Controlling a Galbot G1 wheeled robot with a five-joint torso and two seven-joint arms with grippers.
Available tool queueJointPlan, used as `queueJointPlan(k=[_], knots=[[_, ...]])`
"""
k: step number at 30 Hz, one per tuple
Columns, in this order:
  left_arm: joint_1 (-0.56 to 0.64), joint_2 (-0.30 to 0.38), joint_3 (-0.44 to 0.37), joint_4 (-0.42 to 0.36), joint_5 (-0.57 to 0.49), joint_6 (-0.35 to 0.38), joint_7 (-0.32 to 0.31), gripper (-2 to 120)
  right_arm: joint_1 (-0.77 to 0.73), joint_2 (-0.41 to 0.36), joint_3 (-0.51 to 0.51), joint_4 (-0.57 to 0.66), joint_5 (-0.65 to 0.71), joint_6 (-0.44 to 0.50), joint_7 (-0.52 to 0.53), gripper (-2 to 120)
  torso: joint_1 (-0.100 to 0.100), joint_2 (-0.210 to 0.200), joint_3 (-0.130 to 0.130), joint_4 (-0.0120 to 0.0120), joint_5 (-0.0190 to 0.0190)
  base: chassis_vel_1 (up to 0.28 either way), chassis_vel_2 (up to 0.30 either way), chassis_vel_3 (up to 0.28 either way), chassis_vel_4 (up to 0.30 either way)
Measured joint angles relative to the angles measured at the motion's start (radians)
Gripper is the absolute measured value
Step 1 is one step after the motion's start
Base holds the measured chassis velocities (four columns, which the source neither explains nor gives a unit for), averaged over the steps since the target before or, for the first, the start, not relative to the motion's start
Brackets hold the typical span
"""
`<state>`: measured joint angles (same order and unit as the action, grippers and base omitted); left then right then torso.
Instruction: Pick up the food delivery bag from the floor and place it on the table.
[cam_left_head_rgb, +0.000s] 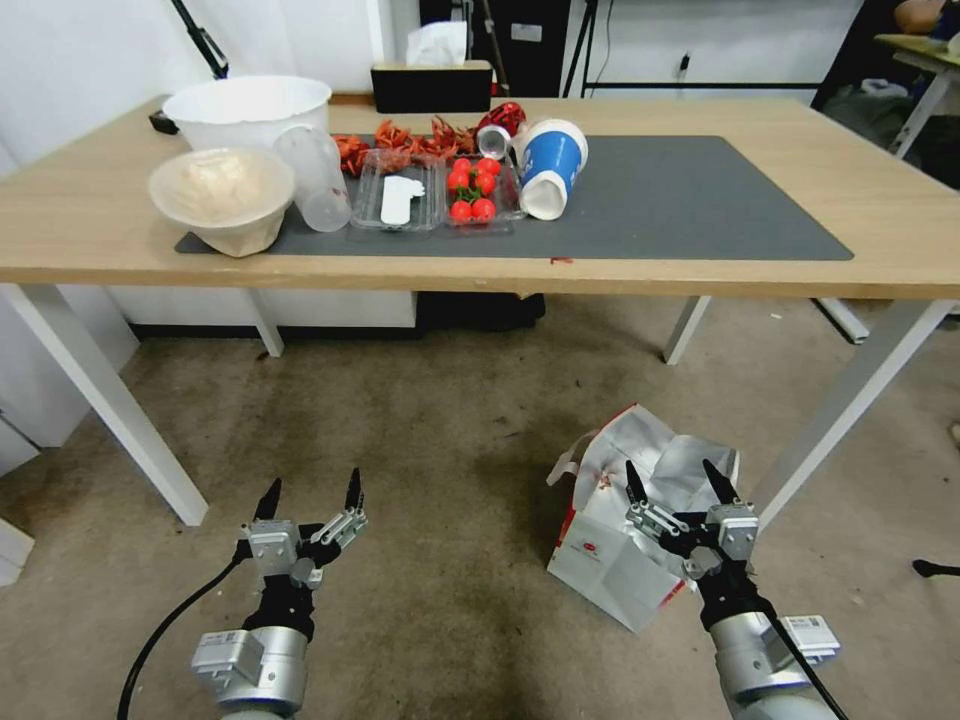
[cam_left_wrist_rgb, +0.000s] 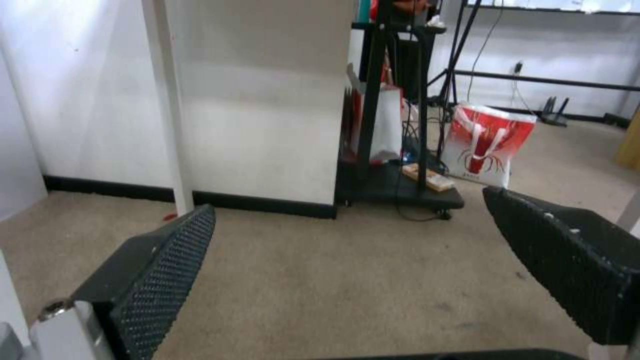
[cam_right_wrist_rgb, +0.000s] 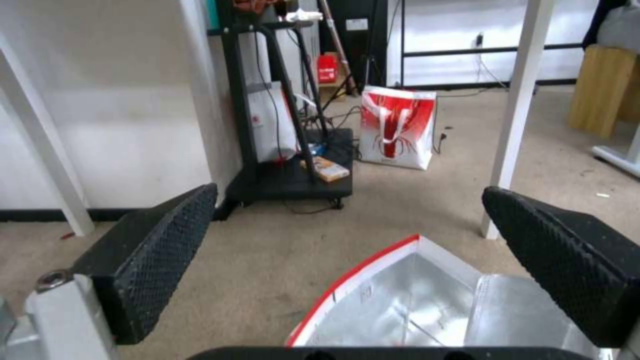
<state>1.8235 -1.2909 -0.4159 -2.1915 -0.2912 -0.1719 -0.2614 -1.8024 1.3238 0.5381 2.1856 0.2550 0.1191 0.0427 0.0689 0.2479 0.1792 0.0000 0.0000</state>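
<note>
Barely started tbh: food delivery bag (cam_left_head_rgb: 620, 540) sits on the floor (cam_left_head_rgb: 430, 440) right under the wide-open, empty right hand (cam_left_head_rgb: 678, 478). Left hand (cam_left_head_rgb: 311, 496) open too, idle. Surface (cam_left_head_rgb: 880, 215) waits.

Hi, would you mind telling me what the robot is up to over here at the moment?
It is fetching the food delivery bag, which sits open on the floor beside a leg of the table. The right gripper hovers open just above the bag's foil-lined mouth and is not touching it. The left gripper is also open, holding nothing, over bare carpet off to the side. The tabletop already carries bowls, a blue cup and a tray of tomatoes on its grey mat.
</note>
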Motion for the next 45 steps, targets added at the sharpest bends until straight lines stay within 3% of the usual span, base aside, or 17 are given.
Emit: queueJointPlan(k=[45], knots=[[-0.001,0.006,-0.003,0.004,-0.008,0.004,-0.001,100,0.017,0.002,-0.006,-0.011,0.009,0.002,0.000,100,-0.031,-0.175,-0.145,0.0000,0.0000,0.000,0.000,0.000,0.000]])
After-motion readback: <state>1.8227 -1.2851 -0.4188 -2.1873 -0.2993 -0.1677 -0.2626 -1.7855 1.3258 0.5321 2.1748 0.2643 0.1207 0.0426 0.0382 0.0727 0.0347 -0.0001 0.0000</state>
